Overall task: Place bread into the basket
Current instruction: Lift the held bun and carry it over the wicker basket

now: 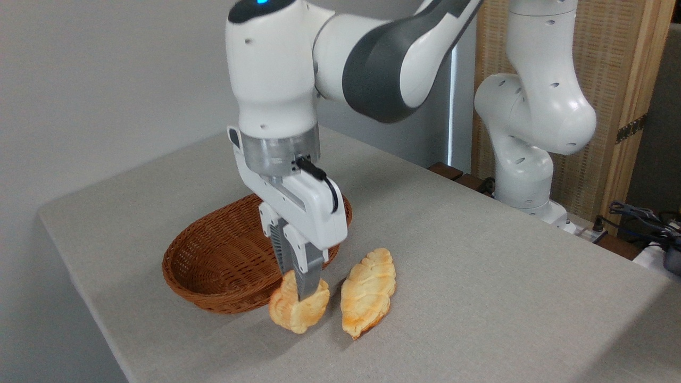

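The gripper [300, 290] points straight down, its jaws closed narrow on the bread [298, 311], which is held above the bench [479, 276] just in front of the basket [223, 260]. A longer loaf [368, 300] lies just right of the bread.

You're in a lab: a robot arm [532, 106] bolted beside a cloth-covered table [479, 266], loose cables [638, 213], bare walls.
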Available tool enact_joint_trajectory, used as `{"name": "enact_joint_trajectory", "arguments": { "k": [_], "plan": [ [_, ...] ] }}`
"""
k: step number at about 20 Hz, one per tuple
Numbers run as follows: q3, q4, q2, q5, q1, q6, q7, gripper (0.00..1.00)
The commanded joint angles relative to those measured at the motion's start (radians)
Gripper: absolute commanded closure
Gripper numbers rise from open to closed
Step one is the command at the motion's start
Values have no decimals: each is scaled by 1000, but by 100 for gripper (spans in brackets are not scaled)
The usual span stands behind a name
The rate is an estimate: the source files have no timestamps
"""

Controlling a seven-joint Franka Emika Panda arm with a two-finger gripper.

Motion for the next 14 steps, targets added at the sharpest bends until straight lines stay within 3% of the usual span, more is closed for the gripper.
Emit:
{"name": "enact_joint_trajectory", "arguments": {
  "k": [1,3,6,8,10,12,14],
  "plan": [
    [-5,27,-17,-54,-6,8,13,69],
    [-11,50,-21,-111,-17,6,13,67],
    [-86,50,-32,-145,-26,8,-4,59],
    [-103,50,-32,-183,-26,8,-16,49],
    [-126,50,-28,-200,-28,9,-18,21],
    [-145,47,-21,-195,-28,9,-19,4],
    [-146,45,-21,-195,-28,8,-18,0]
  ]
}}
